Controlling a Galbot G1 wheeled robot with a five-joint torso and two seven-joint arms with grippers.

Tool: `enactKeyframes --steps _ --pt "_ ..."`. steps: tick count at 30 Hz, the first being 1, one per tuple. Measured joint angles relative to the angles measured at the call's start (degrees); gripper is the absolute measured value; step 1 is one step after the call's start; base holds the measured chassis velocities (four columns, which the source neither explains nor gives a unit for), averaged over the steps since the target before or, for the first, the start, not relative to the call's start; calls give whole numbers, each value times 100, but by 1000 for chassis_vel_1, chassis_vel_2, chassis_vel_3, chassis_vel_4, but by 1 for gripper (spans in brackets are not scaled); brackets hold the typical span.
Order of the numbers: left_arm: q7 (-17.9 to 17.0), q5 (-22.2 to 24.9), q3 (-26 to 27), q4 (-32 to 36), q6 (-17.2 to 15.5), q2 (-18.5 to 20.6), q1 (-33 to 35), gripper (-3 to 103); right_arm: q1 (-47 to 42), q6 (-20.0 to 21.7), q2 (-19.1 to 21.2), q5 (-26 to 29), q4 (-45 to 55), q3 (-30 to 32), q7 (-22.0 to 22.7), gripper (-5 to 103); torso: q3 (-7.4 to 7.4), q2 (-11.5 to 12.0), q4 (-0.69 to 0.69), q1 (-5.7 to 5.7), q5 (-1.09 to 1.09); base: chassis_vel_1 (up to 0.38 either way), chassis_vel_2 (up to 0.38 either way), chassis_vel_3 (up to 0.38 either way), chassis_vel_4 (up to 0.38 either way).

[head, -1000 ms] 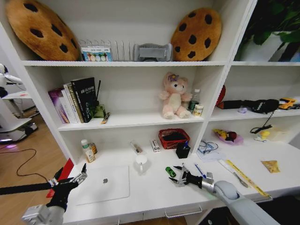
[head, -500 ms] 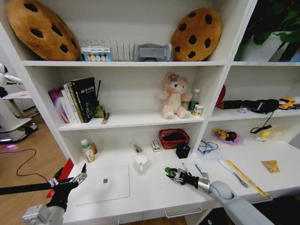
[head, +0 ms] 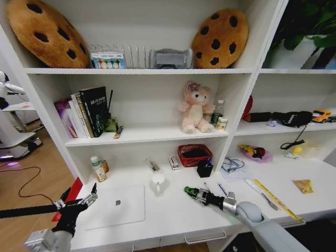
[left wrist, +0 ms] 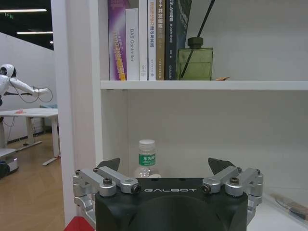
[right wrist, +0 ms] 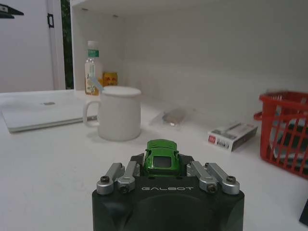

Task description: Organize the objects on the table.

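The tiny green toy car (head: 188,190) sits at the tip of my right gripper (head: 194,193), just above or on the white table (head: 173,215) in front of the mug. In the right wrist view the car (right wrist: 162,155) is clamped between the folded-in fingers (right wrist: 119,176), so that gripper is shut on it. The silver laptop (head: 116,206) lies closed at the table's left. My left gripper (head: 79,201) hovers off the table's left end, fingertips (left wrist: 109,164) spread open with nothing between them. A blue pen (head: 223,189) lies just right of the right gripper.
A white mug (head: 157,181) stands between laptop and car. A red mesh basket (head: 194,155), a black pen holder (head: 205,168) and a small box (head: 174,163) sit near the back wall. A bottle (head: 97,169) stands back left. A yellow ruler (head: 275,199) lies at right.
My right gripper slid left from beside the pens to the green car and closed on it. The left arm has stayed still.
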State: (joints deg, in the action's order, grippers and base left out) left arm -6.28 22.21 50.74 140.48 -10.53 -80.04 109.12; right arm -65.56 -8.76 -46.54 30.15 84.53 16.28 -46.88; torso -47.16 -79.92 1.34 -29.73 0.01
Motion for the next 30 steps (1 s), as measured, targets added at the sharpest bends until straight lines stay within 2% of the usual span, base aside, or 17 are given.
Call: enactKeyframes --steps 3,4,6,7,8,9,10,12,14,16,17,18,21,22,23,26,30 --pt "-1 0 1 -1 0 0 0 100 15 1 163 214 405 167 -6 36 0 0 -1 1 -1 0 0 0 0" --pt "-1 0 1 0 0 1 1 100 68 30 242 316 586 195 -5 36 -1 0 5 0 7 0 0 0 0" --pt "3 0 0 0 0 0 0 100 154 59 327 437 754 233 16 36 0 0 4 0 8 0 0 0 0" --pt "1 0 1 -1 1 0 1 100 488 199 627 864 1182 265 115 36 0 0 2 1 -6 0 0 0 0" --pt "1 0 1 -1 1 0 1 100 488 199 627 864 1182 265 115 36 0 0 2 1 -6 0 0 0 0" --pt "4 0 1 0 1 0 0 100 830 351 819 1256 1432 175 210 36 0 0 -3 1 0 0 0 0 0" --pt "1 0 1 -1 1 1 0 100 1265 569 981 1720 1624 -21 323 36 0 0 1 1 -1 0 0 0 0" --pt "1 0 1 -1 1 0 0 100 1542 670 1037 1932 1688 -167 367 36 0 0 2 1 -4 0 0 0 0" --pt "3 0 0 0 1 1 0 100 2765 977 1093 2431 1654 -937 477 36 0 0 0 1 2 0 0 0 0" --pt "-1 0 1 0 1 0 0 100 3758 1138 972 2595 1360 -1636 528 36 0 0 -1 1 -4 0 0 0 0" --pt "-1 0 1 0 1 0 0 100 3758 1138 972 2595 1360 -1636 528 36 0 0 -1 1 -4 0 0 0 0" --pt "0 0 1 -1 1 0 0 100 4572 1259 801 2689 1045 -2214 545 36 -1 0 -2 0 1 0 0 0 0" --pt "2 0 0 0 1 0 0 100 4970 1321 678 2742 864 -2497 545 36 -1 1 -3 -1 -2 0 0 0 0" --pt "2 0 0 -1 1 0 0 100 5544 1449 423 2767 494 -2923 470 36 0 0 -3 0 -7 0 0 0 0" --pt "-1 0 1 -1 1 0 0 100 5877 1564 218 2742 188 -3203 382 36 -1 1 -2 0 -1 0 0 0 0" --pt "0 0 1 -1 1 0 0 100 6557 1717 -170 2714 -417 -3775 221 36 -1 1 -1 0 -2 0 0 0 0" --pt "0 0 0 -1 0 0 0 100 6949 1758 -342 2710 -731 -4090 140 36 -1 2 0 0 -2 0 0 0 0"
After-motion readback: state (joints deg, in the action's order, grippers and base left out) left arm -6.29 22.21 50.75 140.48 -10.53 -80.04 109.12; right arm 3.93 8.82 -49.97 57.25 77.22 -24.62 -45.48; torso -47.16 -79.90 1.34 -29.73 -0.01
